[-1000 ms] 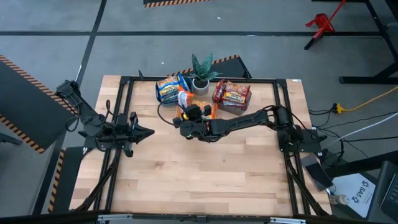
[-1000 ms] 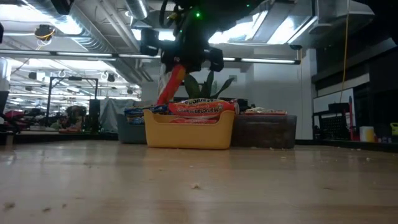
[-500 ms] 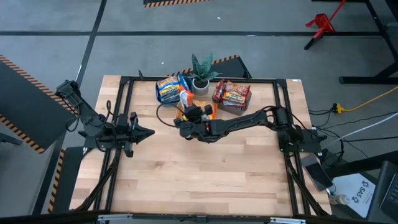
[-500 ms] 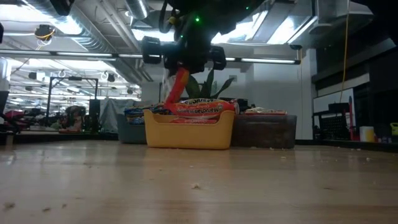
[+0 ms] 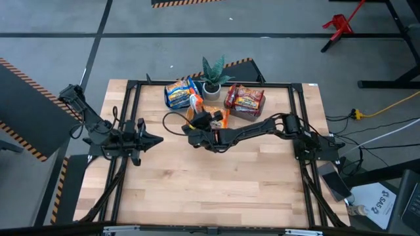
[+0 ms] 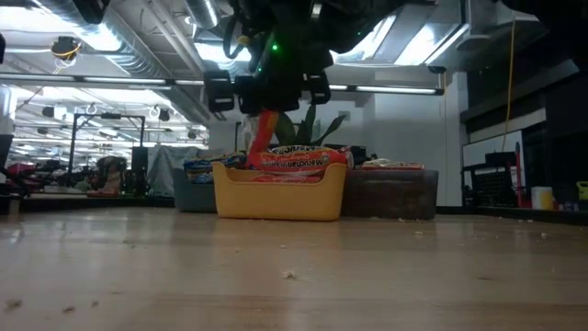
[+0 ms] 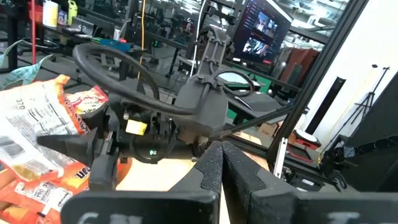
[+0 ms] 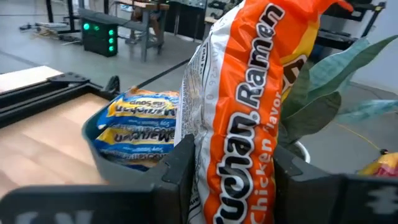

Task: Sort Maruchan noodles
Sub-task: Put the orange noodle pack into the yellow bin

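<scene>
Lower now over the orange bin (image 6: 279, 191): right pincer (image 5: 198, 120) clamped on orange packet (image 8: 244, 118), plant (image 5: 212, 73) behind.

A pale wood-plank table (image 5: 216, 177) carries three bins along its far edge: a teal bin (image 5: 176, 95) of yellow-and-blue packets, an orange bin (image 6: 280, 191), a grey bin (image 5: 245, 99), and behind them apparently a small potted plant (image 5: 212, 73).

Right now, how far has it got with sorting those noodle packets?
Nearly done, it seems. Yellow-and-blue packets fill one bin, red ones another, orange ones the orange bin. The right gripper holds an orange chicken ramen packet above that bin, not yet released. No loose packets show on the table. The left gripper waits, shut.
</scene>
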Action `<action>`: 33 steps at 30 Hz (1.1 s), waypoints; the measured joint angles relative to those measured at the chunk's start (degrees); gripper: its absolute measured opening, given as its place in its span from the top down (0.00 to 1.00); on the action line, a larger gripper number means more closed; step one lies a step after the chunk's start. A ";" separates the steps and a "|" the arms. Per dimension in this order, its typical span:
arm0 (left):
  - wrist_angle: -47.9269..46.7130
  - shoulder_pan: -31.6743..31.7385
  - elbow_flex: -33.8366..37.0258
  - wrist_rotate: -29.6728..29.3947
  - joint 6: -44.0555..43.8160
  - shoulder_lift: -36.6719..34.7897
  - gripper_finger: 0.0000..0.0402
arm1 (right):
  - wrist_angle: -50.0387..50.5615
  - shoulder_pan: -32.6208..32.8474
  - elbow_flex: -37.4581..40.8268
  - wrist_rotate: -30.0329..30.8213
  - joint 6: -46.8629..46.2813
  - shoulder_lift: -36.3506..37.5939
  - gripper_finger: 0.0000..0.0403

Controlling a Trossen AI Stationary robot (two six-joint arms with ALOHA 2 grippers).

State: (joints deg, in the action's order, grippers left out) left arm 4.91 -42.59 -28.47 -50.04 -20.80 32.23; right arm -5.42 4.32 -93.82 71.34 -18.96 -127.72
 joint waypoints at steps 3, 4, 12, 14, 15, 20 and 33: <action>0.00 0.00 0.00 0.00 0.00 0.00 1.00 | -2.20 -0.33 0.00 -0.69 1.77 0.00 0.73; -0.02 0.00 0.00 0.00 0.00 0.00 1.00 | -2.66 -0.55 0.00 -1.43 1.87 0.04 0.73; -1.01 0.00 0.00 -0.01 0.00 0.02 1.00 | -6.17 -1.38 -0.02 -1.05 3.32 -2.16 0.73; -1.34 0.00 0.00 0.00 -0.04 0.00 1.00 | -7.18 -1.50 0.02 -1.14 3.38 -2.83 0.73; -1.58 0.00 0.00 -0.02 -0.07 0.00 1.00 | -7.40 -1.75 0.02 -0.55 3.70 -3.00 0.73; -1.67 0.00 0.00 -0.03 -0.07 0.00 1.00 | -8.02 -2.57 0.00 -1.31 4.28 -3.39 0.73; -1.97 0.00 0.00 -0.02 -0.09 0.00 1.00 | -4.53 -4.88 0.00 -12.34 4.39 -3.43 0.72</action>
State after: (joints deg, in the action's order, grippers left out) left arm 2.94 -42.59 -28.47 -50.06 -20.89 32.23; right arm -9.95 -0.56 -93.82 59.01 -14.57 -131.15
